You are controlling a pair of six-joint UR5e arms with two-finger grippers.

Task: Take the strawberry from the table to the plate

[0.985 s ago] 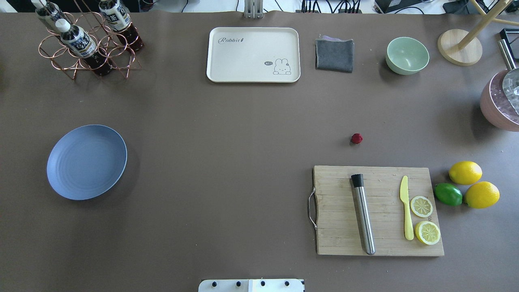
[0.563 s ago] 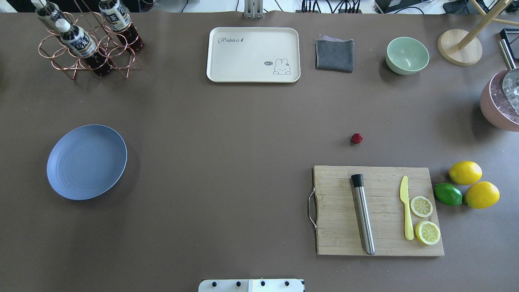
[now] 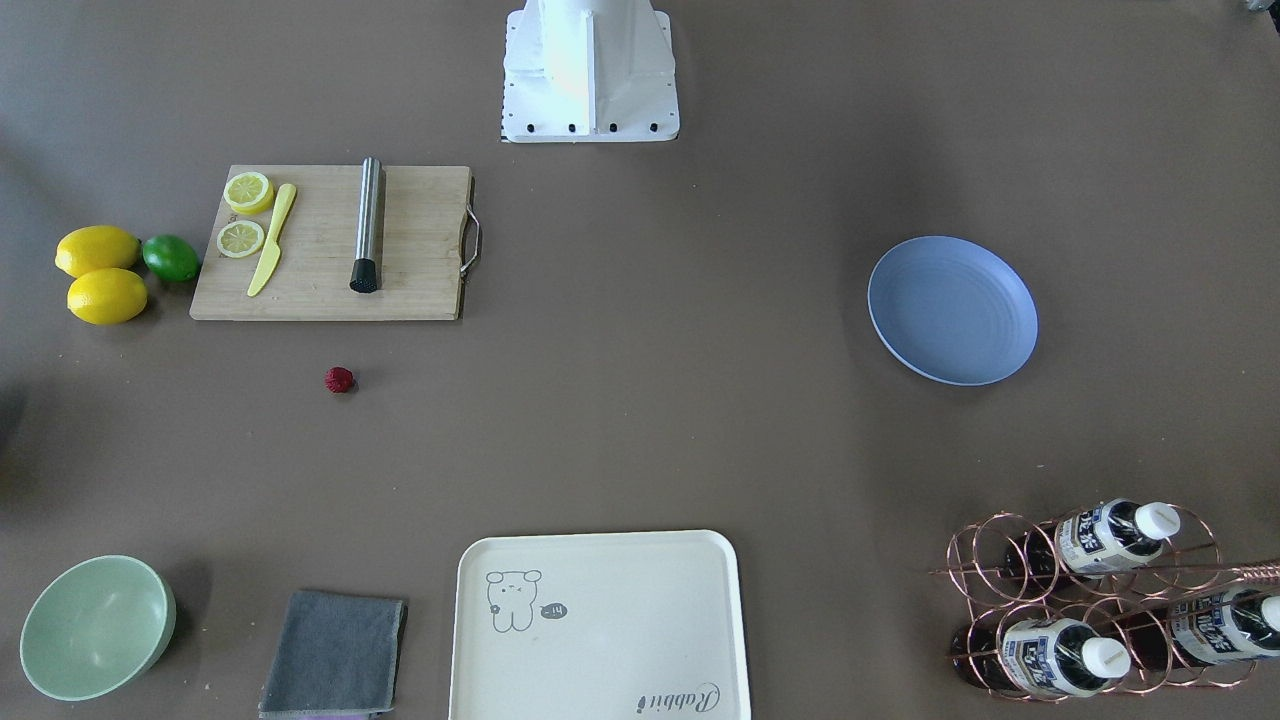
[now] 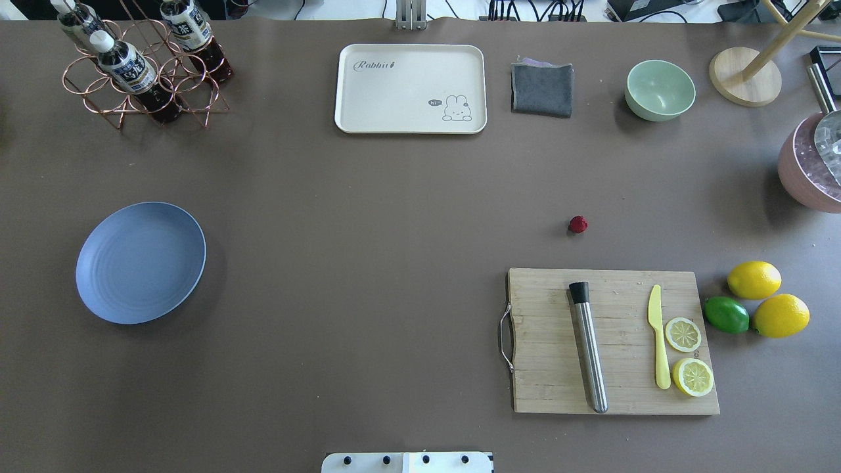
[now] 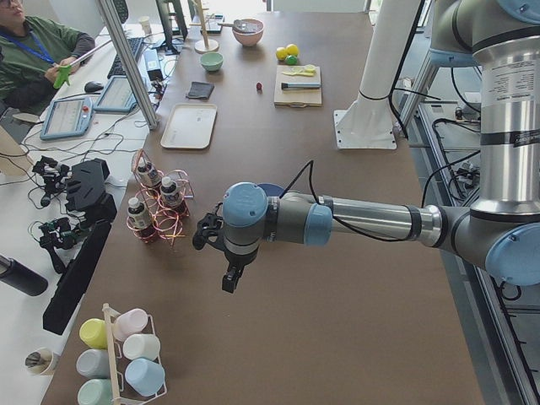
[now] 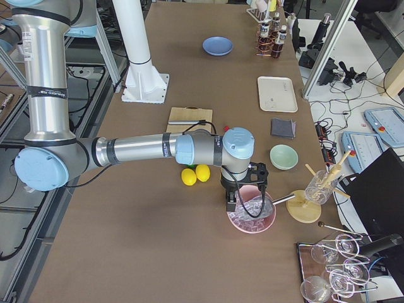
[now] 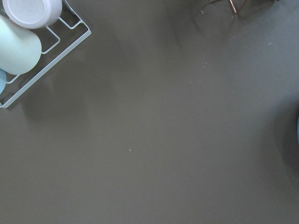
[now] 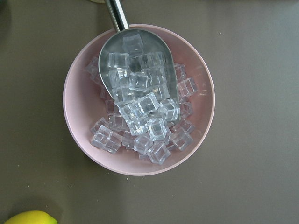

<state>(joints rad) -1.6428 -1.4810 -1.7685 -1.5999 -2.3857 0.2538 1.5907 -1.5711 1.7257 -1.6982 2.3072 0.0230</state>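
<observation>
The small dark red strawberry [image 4: 578,225] [image 3: 339,380] lies on the brown table [image 4: 368,263], just beyond the cutting board. The periwinkle-blue plate [image 4: 140,262] [image 3: 952,310] sits far across on the robot's left side with nothing on it. Neither gripper shows in the overhead or front views. My left gripper [image 5: 229,283] hangs over bare table near the bottle rack, seen only from the left side. My right gripper [image 6: 231,205] hovers over the pink ice bowl [image 8: 138,99], seen only from the right side. I cannot tell whether either is open or shut.
A wooden cutting board [image 4: 614,341] carries a steel muddler, a yellow knife and lemon slices. Lemons and a lime [image 4: 726,315] lie to its right. A cream tray [image 4: 410,89], grey cloth [image 4: 542,89], green bowl [image 4: 659,90] and copper bottle rack [image 4: 141,66] line the far edge.
</observation>
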